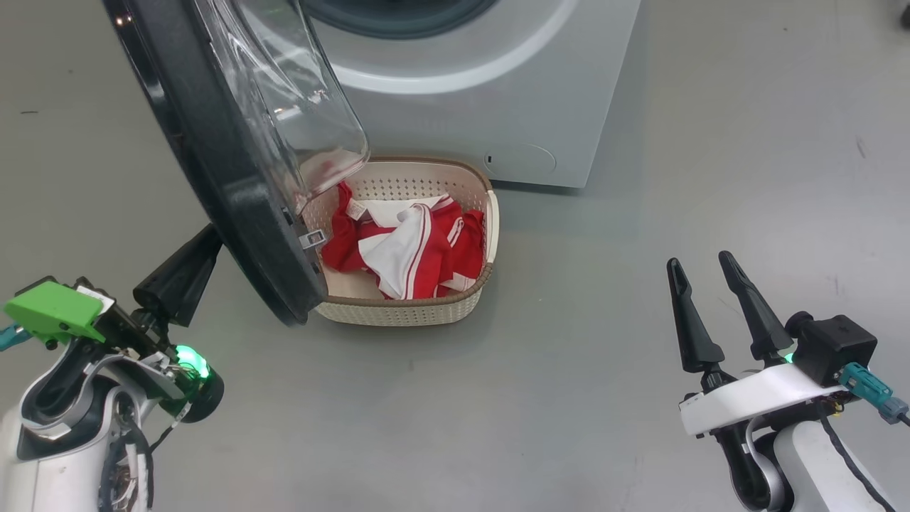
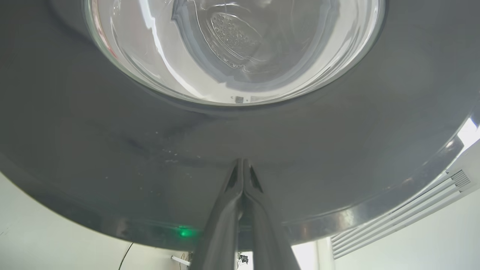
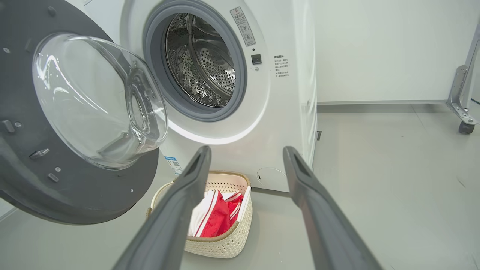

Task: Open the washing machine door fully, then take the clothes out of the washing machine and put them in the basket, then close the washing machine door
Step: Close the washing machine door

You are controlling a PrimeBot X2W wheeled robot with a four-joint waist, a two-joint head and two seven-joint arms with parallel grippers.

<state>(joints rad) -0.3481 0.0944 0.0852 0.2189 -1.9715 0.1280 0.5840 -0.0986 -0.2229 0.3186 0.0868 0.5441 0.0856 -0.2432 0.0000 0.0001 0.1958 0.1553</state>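
Door point(image 1: 234, 185) stands part open over the left end of the basket point(image 1: 405, 309), which sits on the floor at the front foot of the washer point(image 1: 498, 107). Clothes point(image 1: 405, 249) lie in the basket.

Left end effector point(image 2: 242, 165) closed on nothing, tips on the door's black outer rim: probably placed to push it shut. Right end effector point(image 1: 699, 259) open, empty, well right of the basket and out of the door's path.

Right wrist view looks into the drum point(image 3: 202, 63): no fabric seen. Left wrist view shows the tip contact less plainly than the head view does
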